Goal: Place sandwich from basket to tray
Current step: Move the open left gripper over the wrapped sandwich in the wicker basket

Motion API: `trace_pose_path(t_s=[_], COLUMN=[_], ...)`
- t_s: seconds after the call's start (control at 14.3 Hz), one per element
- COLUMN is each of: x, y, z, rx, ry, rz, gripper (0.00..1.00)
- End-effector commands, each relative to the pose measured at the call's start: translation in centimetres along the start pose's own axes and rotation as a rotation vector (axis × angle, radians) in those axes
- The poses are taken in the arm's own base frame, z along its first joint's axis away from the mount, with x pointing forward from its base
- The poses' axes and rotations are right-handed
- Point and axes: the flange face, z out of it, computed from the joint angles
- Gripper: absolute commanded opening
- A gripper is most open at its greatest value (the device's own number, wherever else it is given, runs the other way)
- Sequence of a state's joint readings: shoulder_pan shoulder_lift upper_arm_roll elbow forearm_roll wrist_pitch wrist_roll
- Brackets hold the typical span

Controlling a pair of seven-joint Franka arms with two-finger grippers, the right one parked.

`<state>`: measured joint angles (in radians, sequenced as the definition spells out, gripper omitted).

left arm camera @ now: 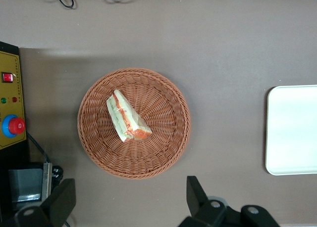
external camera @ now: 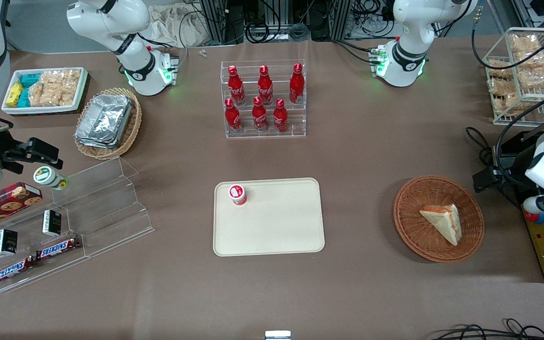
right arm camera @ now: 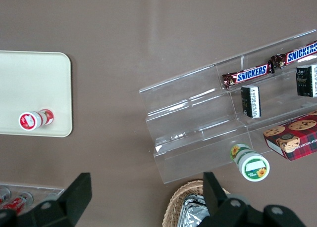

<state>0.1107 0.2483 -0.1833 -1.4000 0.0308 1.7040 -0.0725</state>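
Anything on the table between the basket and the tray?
Nothing: front view shows only bare brown table between basket and tray. The open gripper hovers above the basket, sandwich inside.

The end effector (left arm camera: 130,200) is cut off by the left wrist picture's edge, only its 2 fingers' (left arm camera: 195,193) ends showing. The tray (left arm camera: 292,130) runs off that picture too, 1 end visible.

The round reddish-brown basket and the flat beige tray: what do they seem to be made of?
The round reddish-brown basket looks like woven wicker or rattan: ridged concentric weave. The flat beige tray seems moulded plastic, matte and smooth. The open gripper hovers above the basket.
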Motion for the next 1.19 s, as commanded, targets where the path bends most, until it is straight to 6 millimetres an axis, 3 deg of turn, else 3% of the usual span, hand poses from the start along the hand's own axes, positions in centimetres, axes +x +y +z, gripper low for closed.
trace_pose_path(t_s=[0.0, 0.35, 0.56, 0.77, 0.84, 0.91, 1.12], x=[-0.1, -0.1, -1.4, -3.6, -3.9, -3.9, -3.4], y=[-0.2, -0.2, -0.1, -0.7, -1.2, -3.5, -4.7], z=[-0.7, 0.4, 4.3, 10.6, 12.2, 13.2, 16.8], rx=[0.009, 0.014, 0.025, 0.037, 0.035, 0.037, 0.023], ry=[0.016, -0.005, -0.025, 0.037, 0.054, 0.048, 0.012], rz=[-0.002, 0.001, 0.004, 0.001, -0.008, -0.046, -0.102], gripper=[0.99, 0.99, 1.0, 1.0, 1.0, 1.0, 1.0])
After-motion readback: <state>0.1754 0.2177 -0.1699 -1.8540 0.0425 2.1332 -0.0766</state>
